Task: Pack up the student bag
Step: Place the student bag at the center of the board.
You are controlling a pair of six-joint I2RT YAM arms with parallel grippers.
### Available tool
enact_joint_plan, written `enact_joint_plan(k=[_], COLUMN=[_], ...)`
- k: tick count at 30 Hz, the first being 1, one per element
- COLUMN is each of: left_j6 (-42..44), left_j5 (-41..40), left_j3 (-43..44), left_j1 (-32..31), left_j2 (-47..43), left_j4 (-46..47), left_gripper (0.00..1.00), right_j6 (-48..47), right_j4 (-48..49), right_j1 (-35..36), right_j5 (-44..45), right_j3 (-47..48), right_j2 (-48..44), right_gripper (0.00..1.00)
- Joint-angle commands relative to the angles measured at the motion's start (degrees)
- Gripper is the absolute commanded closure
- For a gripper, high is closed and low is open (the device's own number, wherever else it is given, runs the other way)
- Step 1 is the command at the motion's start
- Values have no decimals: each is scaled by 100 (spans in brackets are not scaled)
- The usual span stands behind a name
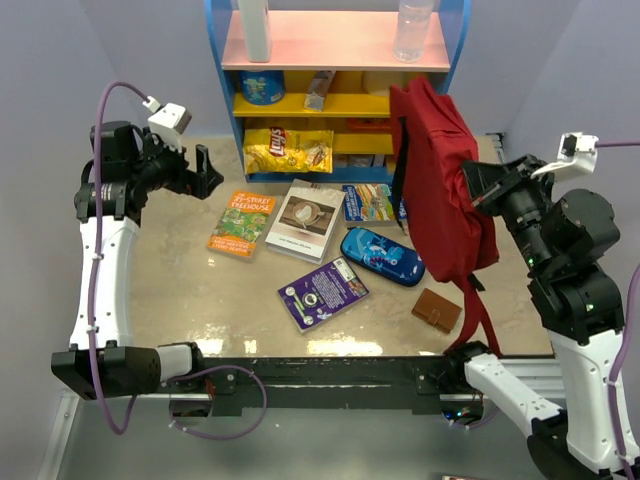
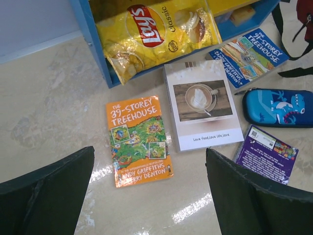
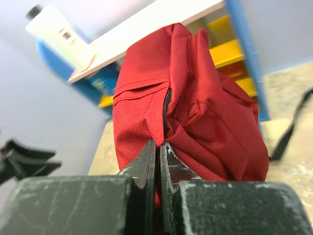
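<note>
1. The right hand (image 1: 476, 198) is shut almost completely. Its two fingers (image 3: 146, 161) press together on a thin fold of red fabric of the student bag (image 1: 440, 170).
2. In the right wrist view, the place of the grip is just below the lower end of a black zipper (image 3: 167, 110) on the bag.
3. The student bag hangs upright from this hand at the right side of the desk (image 1: 180, 290), in front of the blue shelf (image 1: 225, 100). Its top reaches up to the pink board of the shelf.
4. One red strap (image 1: 484, 325) hangs down from the bag toward the near edge of the desk. I cannot tell if the bottom of the bag touches the desk.
5. The left hand (image 1: 200, 170) is opened wide and holds nothing. It hangs above the left part of the desk, touching nothing.
6. Below the left hand lies an orange book (image 2: 139, 142), and just beside it a white book with a coffee cup picture (image 2: 201, 110).
7. A blue pencil case (image 1: 382, 256) lies near the lower part of the bag, a purple book (image 1: 322, 292) in front of it, and a small brown wallet (image 1: 437, 310) close to the strap.
8. A yellow chips packet (image 2: 151, 34) lies in the lowest compartment of the shelf.
</note>
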Motion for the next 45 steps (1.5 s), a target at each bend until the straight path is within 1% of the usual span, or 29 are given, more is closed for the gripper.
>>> enact_joint_plan(k=[1,3,5,7,9,10,12,14,15,16,17,18,20,21,23,24,26,28,29,31,32,34,35,37,38,40,42,44,45], left_j6=[-350,-359,-368,-359,-342,-333,-315,-297,-280,-245,-236,-210,-140,-122,-52,-34,27,98,124,177,186,203,203,203,212,195,195,238,282], left_j5=[-230,-248,-265,-265,-309,-335,-388,-449,-467,-494,-546,-564,-608,-608,-643,-669,-748,-784,-810,-828,-845,-880,-941,-1073,-1213,-1451,-1714,-1725,-1698], left_j3=[303,321,321,294,268,268,268,259,233,241,215,207,145,119,5,-48,-179,-259,-329,-373,-400,-374,-295,-172,-24,118,329,391,382], left_j1=[-4,-22,-13,-13,-13,-13,-13,-13,-13,-13,-4,-13,-13,-13,-13,-13,-13,-4,-13,-13,-13,-4,-4,4,22,100,162,215,215], left_j2=[70,61,52,44,35,17,8,-35,-53,-105,-123,-150,-220,-246,-264,-273,-273,-273,-273,-264,-255,-203,-168,-88,-71,-71,-97,-123,-141], left_j4=[40,40,40,49,49,49,31,22,22,22,22,14,-13,-22,-22,-13,5,13,31,66,110,154,180,198,224,355,417,453,436], left_gripper=[0,0,0,0,0,0,0,0,0,0,0,0,0,0,0,0,0,0,0,0,0,0,0,0,0,0,0,0,0], right_j6=[-205,-232,-223,-179,-231,-301,-591,-933,-1065,-1162,-1337,-1417,-1575,-1629,-1708,-1700,-1516,-1340,-1191,-963,-900,-734,-715,-663,-662,-627,-653,-715,-750], right_j4=[1457,1834,2315,2642,2907,2934,2794,2584,2539,2512,2486,2512,2651,2722,3019,3144,3416,3408,3591,3611,3680,3707,3699,3690,3629,3549,3514,3453,3452], right_j1=[12,29,82,274,538,905,1311,1970,2198,2670,2919,3348,3789,4200,4511,4738,4872,5126,5223,5566,5662,5961,6049,6287,6331,6367,6375,6367,6367], right_j5=[-1565,-2051,-2824,-3133,-3100,-2978,-2608,-2284,-1830,-1590,-1257,-836,-254,375,871,1117,1348,1313,1252,1120,841,602,462,399,338,259,249,232,284], right_j3=[287,253,165,51,102,155,409,559,656,648,630,473,210,-122,-528,-939,-1302,-1672,-1777,-1962,-2015,-2059,-2042,-1946,-1884,-1691,-1542,-1418,-1305], right_j2=[247,458,599,792,898,1055,1266,1618,1741,1829,1978,2040,2259,2348,2654,2787,3033,3446,3578,3938,4061,4457,4571,4939,5054,5274,5337,5363,5337], right_gripper=[100,100,100,100,100,100,100,100,100,100,100,100,100,100,100,100,100,100,99,81,70,56,46,42,35,33,15,6,4])
